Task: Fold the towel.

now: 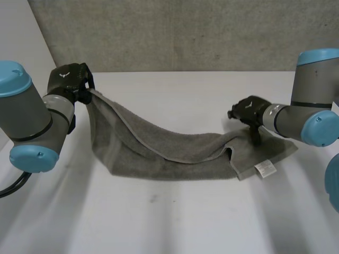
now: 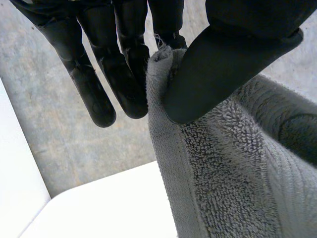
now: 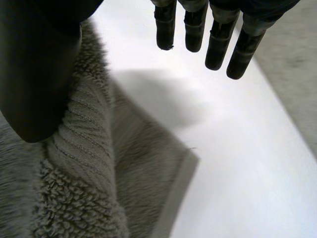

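A grey towel (image 1: 175, 153) hangs from my left hand (image 1: 69, 79) at the far left and sags down to the white table (image 1: 175, 222). Its right end lies flat, with a white tag (image 1: 265, 169) near the corner. In the left wrist view my left hand's thumb (image 2: 223, 64) and fingers (image 2: 129, 79) pinch an upper corner of the towel (image 2: 223, 173), held clear of the table. My right hand (image 1: 249, 111) hovers over the towel's right end. In its wrist view the fingers (image 3: 218, 39) are straight and spread from the thumb (image 3: 34, 74), open, with the towel (image 3: 79, 188) lying under the thumb.
A grey wall (image 1: 175, 32) runs along the table's far edge. Bare white tabletop (image 3: 237, 163) lies beyond the towel's right corner and in front of the towel.
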Robot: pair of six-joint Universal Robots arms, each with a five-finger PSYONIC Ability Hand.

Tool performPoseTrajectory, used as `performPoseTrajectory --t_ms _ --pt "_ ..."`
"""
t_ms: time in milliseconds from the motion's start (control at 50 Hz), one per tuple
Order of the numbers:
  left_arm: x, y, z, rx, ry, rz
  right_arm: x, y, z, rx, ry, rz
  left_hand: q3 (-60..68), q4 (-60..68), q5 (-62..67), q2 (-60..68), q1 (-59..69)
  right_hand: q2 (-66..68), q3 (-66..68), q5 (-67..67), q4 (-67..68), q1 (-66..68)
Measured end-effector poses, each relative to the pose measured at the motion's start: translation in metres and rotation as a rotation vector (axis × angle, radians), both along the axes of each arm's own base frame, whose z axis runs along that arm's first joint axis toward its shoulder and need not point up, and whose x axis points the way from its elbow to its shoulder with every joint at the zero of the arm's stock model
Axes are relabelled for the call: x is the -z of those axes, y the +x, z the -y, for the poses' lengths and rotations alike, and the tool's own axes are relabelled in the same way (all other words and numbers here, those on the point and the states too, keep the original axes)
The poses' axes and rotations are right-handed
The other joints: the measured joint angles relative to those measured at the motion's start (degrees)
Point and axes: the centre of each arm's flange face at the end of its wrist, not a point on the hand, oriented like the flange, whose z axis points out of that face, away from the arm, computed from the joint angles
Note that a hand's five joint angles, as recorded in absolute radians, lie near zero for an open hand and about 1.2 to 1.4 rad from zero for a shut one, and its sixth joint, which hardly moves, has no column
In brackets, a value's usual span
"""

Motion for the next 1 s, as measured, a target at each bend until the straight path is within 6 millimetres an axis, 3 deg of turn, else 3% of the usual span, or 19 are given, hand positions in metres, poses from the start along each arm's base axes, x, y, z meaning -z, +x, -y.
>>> performPoseTrajectory --t_ms 140,240,360,540,640,900,1000 --pt "-0.007 0.0 0.003 -0.003 -0.04 -0.012 -0.033 -0.006 0.001 0.111 -0.016 0.17 0.0 0.0 0.0 0.0 0.0 0.0 0.0 0.0 0.0 0.0" --pt "-0.012 0.001 0.001 -0.004 -0.053 -0.016 -0.051 -0.011 -0.016 0.168 0.022 0.284 0.0 0.0 0.0 0.0 0.0 0.0 0.0 0.0 0.0 -0.1" --pt "-0.014 0.002 -0.003 -0.004 -0.051 -0.015 -0.051 -0.017 -0.044 0.222 0.055 0.409 0.0 0.0 0.0 0.0 0.0 0.0 0.0 0.0 0.0 -0.1" --pt "-0.012 0.004 -0.008 -0.005 -0.039 -0.013 -0.022 -0.021 -0.081 0.284 0.103 0.563 0.0 0.0 0.0 0.0 0.0 0.0 0.0 0.0 -0.1 -0.2" --pt "-0.01 0.004 -0.009 -0.004 -0.032 -0.012 -0.001 -0.01 -0.096 0.284 0.113 0.587 0.0 0.0 0.0 0.0 0.0 0.0 0.0 0.0 -0.1 -0.2" --pt "-0.007 0.005 -0.01 -0.006 -0.023 -0.013 0.041 0.009 -0.094 0.317 0.064 0.565 0.0 0.0 0.0 0.0 0.0 0.3 0.5 1.2 0.2 1.4" --pt "-0.007 0.005 -0.01 -0.006 -0.022 -0.013 0.046 0.011 -0.088 0.328 0.008 0.571 0.0 0.0 0.0 0.0 0.0 15.1 16.0 16.6 14.3 16.2"
